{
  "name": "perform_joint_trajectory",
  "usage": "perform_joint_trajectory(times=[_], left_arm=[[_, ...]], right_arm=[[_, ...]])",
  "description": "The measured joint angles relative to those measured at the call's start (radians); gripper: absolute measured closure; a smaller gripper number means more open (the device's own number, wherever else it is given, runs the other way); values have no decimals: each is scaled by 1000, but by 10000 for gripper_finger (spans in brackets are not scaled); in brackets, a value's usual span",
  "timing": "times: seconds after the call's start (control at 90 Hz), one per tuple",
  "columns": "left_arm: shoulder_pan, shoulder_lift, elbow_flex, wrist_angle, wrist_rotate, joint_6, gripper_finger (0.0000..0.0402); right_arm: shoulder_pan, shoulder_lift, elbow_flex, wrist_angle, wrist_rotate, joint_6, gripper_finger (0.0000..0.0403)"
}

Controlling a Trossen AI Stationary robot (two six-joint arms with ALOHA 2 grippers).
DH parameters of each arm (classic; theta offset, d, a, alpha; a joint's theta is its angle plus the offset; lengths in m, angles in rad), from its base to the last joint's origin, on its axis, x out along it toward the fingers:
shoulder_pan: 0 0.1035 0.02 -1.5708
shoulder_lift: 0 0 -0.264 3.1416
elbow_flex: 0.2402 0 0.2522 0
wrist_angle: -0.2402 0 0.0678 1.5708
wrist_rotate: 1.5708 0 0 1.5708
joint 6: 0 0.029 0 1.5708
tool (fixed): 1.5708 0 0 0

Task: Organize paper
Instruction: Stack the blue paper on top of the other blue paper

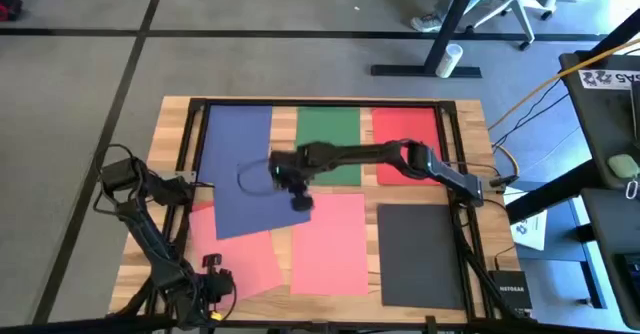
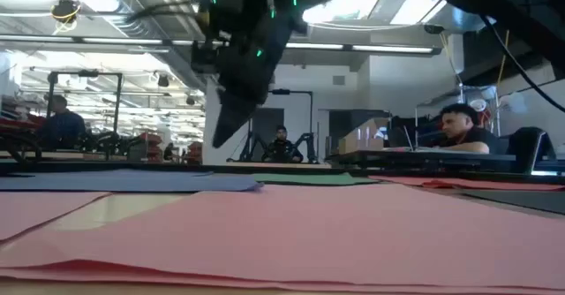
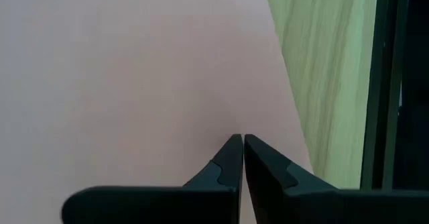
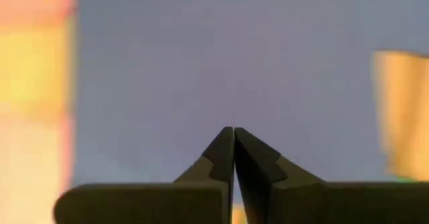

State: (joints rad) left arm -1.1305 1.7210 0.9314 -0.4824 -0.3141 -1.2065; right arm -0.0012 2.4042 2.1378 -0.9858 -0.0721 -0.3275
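six flat sheets of plain coloured paper lie on the wooden table (image 1: 470, 124) in the high view: a large blue sheet (image 1: 240, 149) at the upper left of the frame, turned a little off square so its long axis runs from upper left toward lower right; a green sheet (image 1: 328, 129) at top centre; a red sheet (image 1: 405, 124) to its right; two salmon pink sheets along the bottom, one skewed at the lower left (image 1: 235, 254) and one at lower centre (image 1: 330, 244); and a dark grey sheet (image 1: 420, 254) at the lower right. the right gripper (image 1: 299, 200) has its arm stretched across the frame from the right side and hangs over the lower right corner of the blue sheet, just where that corner meets the centre pink sheet. its wrist view shows the two dark fingers pressed together with nothing between them, blue paper filling the frame beyond. the left gripper (image 3: 242, 143) waits at the lower left over pink paper, fingers likewise closed and empty. the relation that matters — the blue sheet's body lies up and left of the right gripper's tip, so that arm, much the nearer, looks placed to nudge or drag the corner and square the sheet; whether the tip touches the paper cannot be told.
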Motion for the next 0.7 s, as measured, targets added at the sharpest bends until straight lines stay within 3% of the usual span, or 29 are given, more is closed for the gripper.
perform_joint_trajectory(times=[0.267, 0.489, 0.7], left_arm=[[0, 0, 2, 0, -1, -8, 401], [0, -1, 2, 0, -3, 2, 401], [0, -2, 2, 0, -3, 2, 401]], right_arm=[[171, 1, -39, -141, 213, -101, 344], [226, 1, -79, -66, 228, -96, 283], [230, 1, -123, -17, 261, -97, 273]])
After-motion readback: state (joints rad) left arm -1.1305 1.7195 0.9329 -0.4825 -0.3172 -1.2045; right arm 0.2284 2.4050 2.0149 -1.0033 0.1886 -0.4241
